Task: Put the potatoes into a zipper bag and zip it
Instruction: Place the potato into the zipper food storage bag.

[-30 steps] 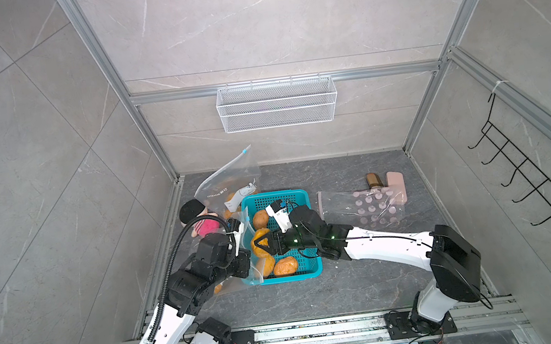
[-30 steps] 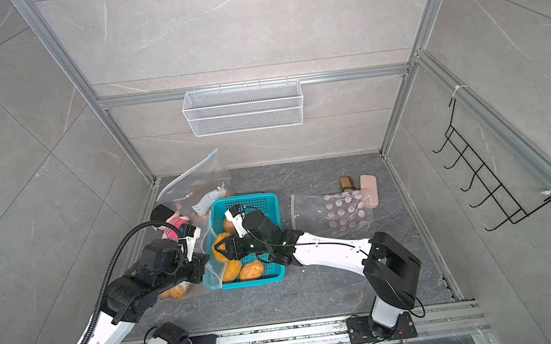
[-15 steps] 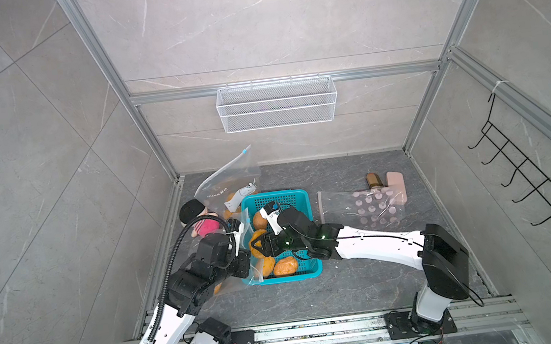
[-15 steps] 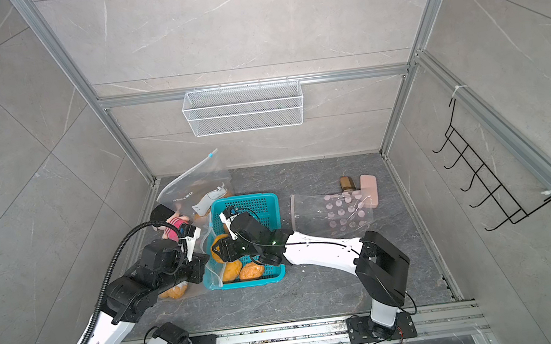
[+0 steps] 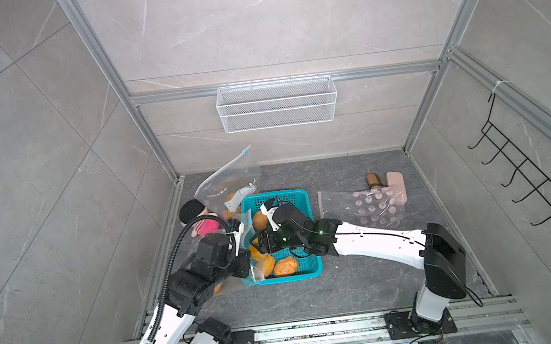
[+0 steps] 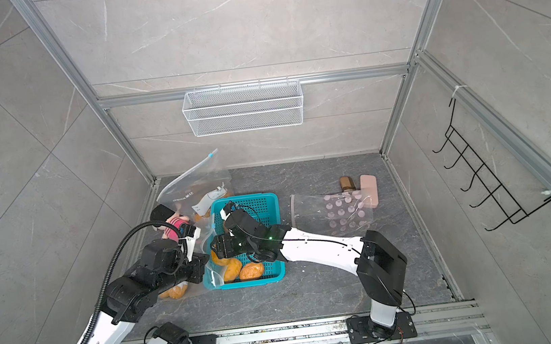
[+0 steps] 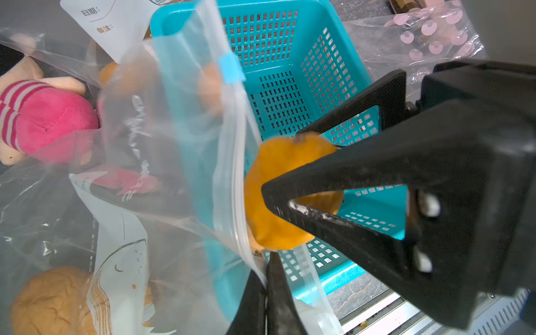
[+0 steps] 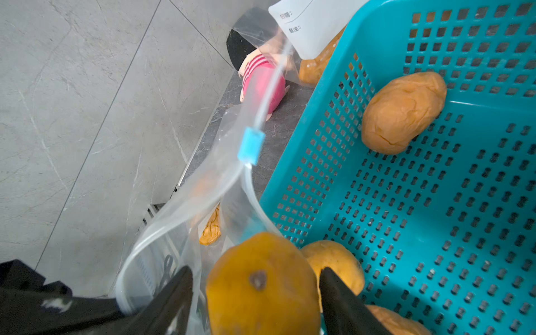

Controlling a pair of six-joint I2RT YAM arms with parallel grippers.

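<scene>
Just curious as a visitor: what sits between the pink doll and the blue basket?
A clear zipper bag, its edge pinched by the left gripper, hangs between the pink doll and the basket; the left wrist view shows it.

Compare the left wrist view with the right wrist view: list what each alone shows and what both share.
Left wrist only: the dotted pouch, and the left gripper's jaws shut on the zipper bag's rim. Right wrist only: another potato in the basket beside the right gripper. Both: basket, bag, blue slider, pink doll, orange potato between the right gripper's jaws.
</scene>
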